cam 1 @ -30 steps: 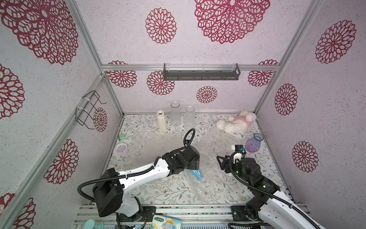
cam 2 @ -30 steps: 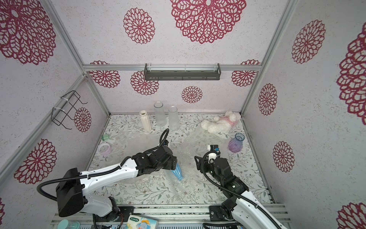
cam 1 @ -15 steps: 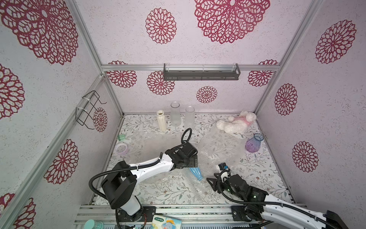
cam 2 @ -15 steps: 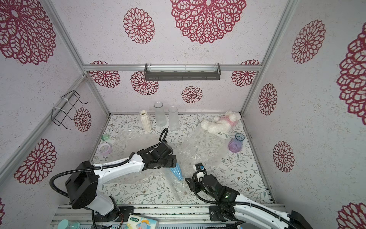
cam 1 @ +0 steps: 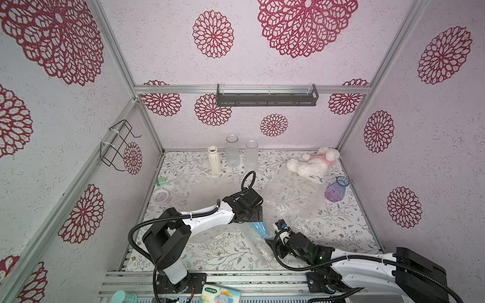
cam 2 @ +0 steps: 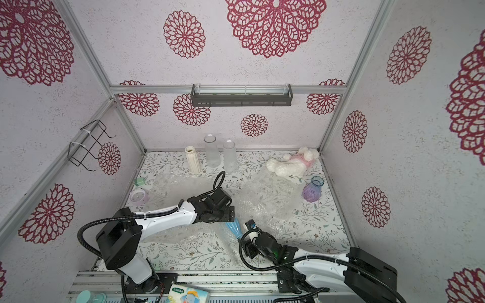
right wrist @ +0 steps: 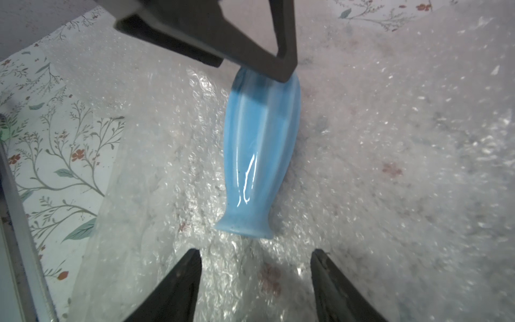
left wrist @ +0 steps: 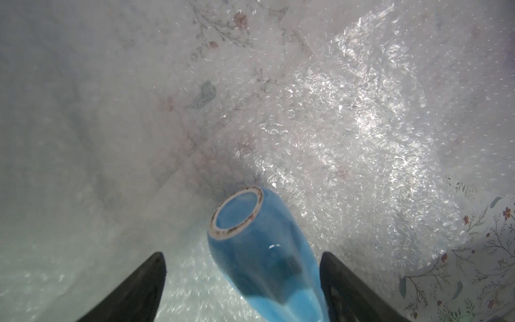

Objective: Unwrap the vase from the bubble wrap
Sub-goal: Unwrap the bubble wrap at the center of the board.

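1. The left gripper [left wrist: 242, 255] has its jaws apart, straddling the body of the blue vase [left wrist: 259, 251]. One finger [left wrist: 342, 284] sits just beside the vase's side, and contact cannot be confirmed. The opposite finger stands clear of the vase.
2. The blue vase lies on its side at the front centre of the floral table [cam 1: 210, 251], between the two grippers in both top views. Its base end projects past the left gripper's fingertips. Its flared mouth points toward the right gripper [right wrist: 255, 252]. The glazed surface is bare.
3. The bubble wrap [right wrist: 390, 167] is spread open and crinkled beneath the vase, which rests on it.
4. The right gripper has its jaws apart. It sits low over the bubble wrap, just short of the vase's mouth and not touching it. Only the sheet shows between its fingers.
5. Further right and back lie a second loose sheet [cam 1: 291, 196] and a white plush toy [cam 1: 312, 164]. A purple vase [cam 1: 336, 189] stands upright near the right wall.
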